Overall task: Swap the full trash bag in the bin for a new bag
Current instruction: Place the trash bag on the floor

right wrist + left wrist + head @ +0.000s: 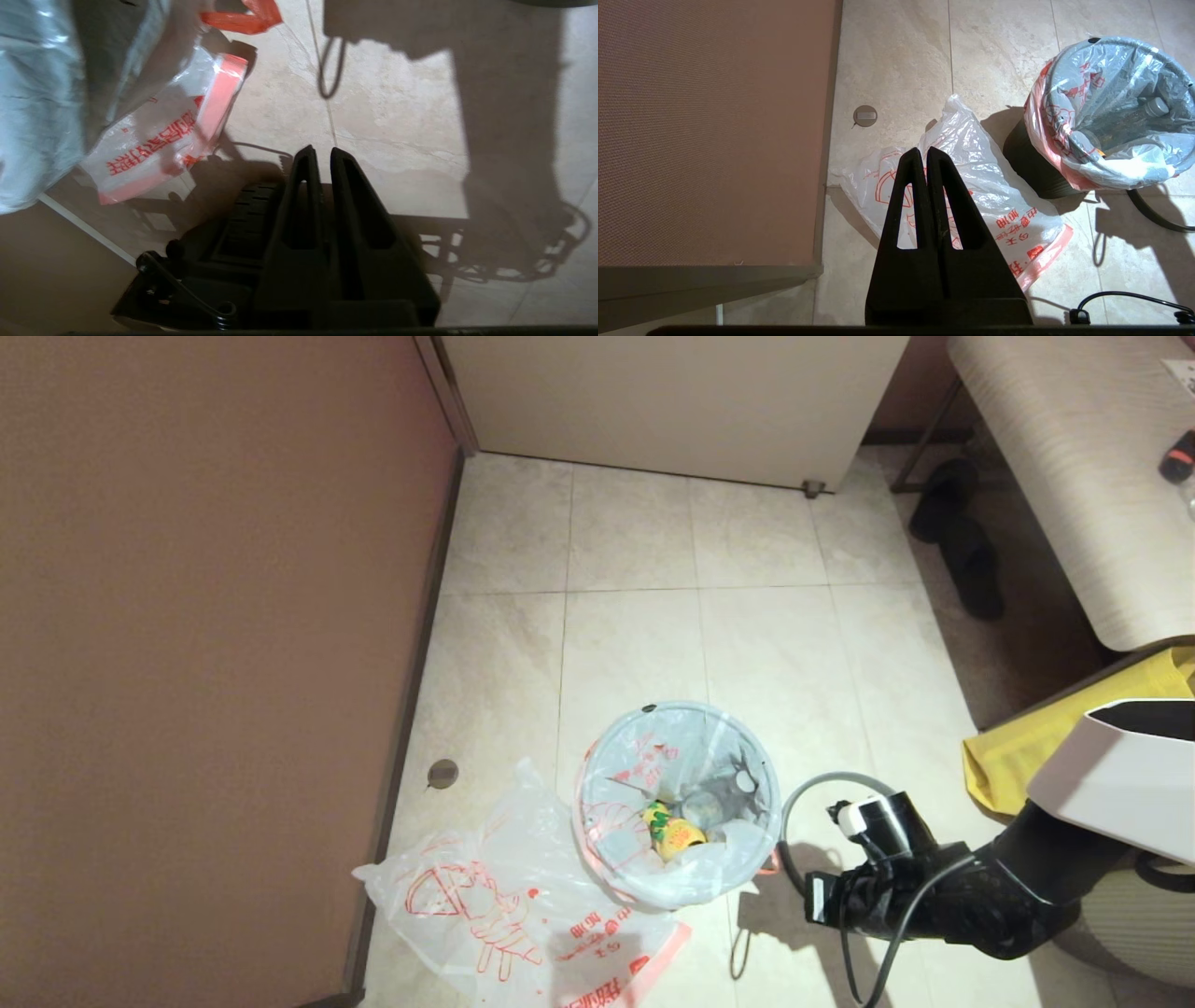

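- Translucent white plastic lining the bin (680, 803), folded over its rim with an orange-red band outside – the full trash bag (724, 868), holding a yellow can (674, 831) and a clear bottle (719, 793).
- Right pincer (322, 154) low beside the bin on the robot's right, just apart from it, above bare tile (635, 635); fingers (348, 196) drawn nearly together with a slim gap, nothing between them.
- Left pincer (923, 151) pressed together, empty, hanging over the new bag (504, 905).
- New bag flat on the floor on the bin's left, touching its base, red cartoon drawing and red characters up, pink-red band at its near edge.
- Left wrist view alone: the bin's black outer wall below the bag's overhang, and a round floor plug (865, 115) near the brown wall (710, 130).
- Right wrist view alone: an orange-red handle loop (243, 16) hanging off the full bag, and the new bag's corner close to the pincer.
- Head view alone: a white cabinet (672, 401) at the back, a pale desk (1083, 476) at far right with dark slippers (962, 541) beneath, and a yellow fabric bag (1027, 747) behind the right arm.
- Open tile beyond the bin up to the cabinet – brown wall close along the left, new bag's edge nearly reaching it; grey cable (812, 803) looping between bin and right arm.
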{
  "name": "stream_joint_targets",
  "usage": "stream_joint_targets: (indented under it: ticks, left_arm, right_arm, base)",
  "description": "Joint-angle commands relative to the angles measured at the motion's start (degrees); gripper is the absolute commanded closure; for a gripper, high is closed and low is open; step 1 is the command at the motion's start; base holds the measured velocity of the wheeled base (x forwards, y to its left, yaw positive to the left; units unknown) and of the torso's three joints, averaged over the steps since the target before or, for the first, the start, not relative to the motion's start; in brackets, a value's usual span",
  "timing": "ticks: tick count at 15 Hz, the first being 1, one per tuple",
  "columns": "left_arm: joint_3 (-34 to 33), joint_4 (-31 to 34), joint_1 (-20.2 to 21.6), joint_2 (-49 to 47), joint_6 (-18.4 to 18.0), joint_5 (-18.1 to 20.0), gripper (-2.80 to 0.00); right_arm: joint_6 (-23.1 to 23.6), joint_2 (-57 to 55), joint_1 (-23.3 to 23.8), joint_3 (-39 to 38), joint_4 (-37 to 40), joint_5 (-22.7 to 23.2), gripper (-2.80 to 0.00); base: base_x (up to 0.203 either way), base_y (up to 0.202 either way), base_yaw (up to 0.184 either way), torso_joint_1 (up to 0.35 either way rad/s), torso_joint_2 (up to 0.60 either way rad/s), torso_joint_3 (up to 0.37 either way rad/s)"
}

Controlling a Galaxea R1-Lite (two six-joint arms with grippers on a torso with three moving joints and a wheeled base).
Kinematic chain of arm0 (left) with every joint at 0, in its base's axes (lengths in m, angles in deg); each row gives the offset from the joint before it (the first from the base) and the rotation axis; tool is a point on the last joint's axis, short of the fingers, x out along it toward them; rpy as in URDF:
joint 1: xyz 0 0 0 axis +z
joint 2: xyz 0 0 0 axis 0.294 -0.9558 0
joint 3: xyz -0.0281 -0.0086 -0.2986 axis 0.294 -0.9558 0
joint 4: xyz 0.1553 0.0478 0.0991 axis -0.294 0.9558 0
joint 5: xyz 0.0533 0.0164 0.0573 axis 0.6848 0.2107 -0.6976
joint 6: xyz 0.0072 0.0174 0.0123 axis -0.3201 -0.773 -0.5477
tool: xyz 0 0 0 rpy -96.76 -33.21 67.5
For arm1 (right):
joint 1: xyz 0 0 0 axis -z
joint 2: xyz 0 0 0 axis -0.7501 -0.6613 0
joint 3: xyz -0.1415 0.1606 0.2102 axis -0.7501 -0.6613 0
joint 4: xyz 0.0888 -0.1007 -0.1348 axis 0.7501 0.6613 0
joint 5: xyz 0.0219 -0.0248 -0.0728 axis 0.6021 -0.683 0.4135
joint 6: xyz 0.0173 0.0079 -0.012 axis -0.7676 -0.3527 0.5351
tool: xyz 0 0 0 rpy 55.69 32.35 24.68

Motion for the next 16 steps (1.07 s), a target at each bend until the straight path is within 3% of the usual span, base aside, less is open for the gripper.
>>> stream_joint_targets:
  ticks: [1, 6, 12, 16]
  left_arm:
    - [0.0, -0.1, 0.0, 0.0, 0.0, 0.0, 0.00]
    - [0.0, 0.0, 0.0, 0.0, 0.0, 0.0, 0.00]
    - [0.0, 0.0, 0.0, 0.0, 0.0, 0.0, 0.00]
    - [0.0, 0.0, 0.0, 0.0, 0.0, 0.0, 0.00]
  right_arm:
    - [-0.1, 1.0, -0.8, -1.9, -4.4, 1.0, -2.80]
    - [0.7, -2.6, -2.0, -2.0, -10.0, 0.4, -2.80]
    - [7.2, -8.5, -2.3, -0.5, -17.8, -6.3, -2.80]
    - [11.0, -12.5, -2.5, 7.6, -17.2, -7.7, -2.80]
  base:
    - [0.000, 0.000, 0.000, 0.000, 0.00, 0.000]
    - [0.000, 0.000, 0.000, 0.000, 0.00, 0.000]
    - [0.000, 0.000, 0.000, 0.000, 0.00, 0.000]
    - [0.000, 0.000, 0.000, 0.000, 0.00, 0.000]
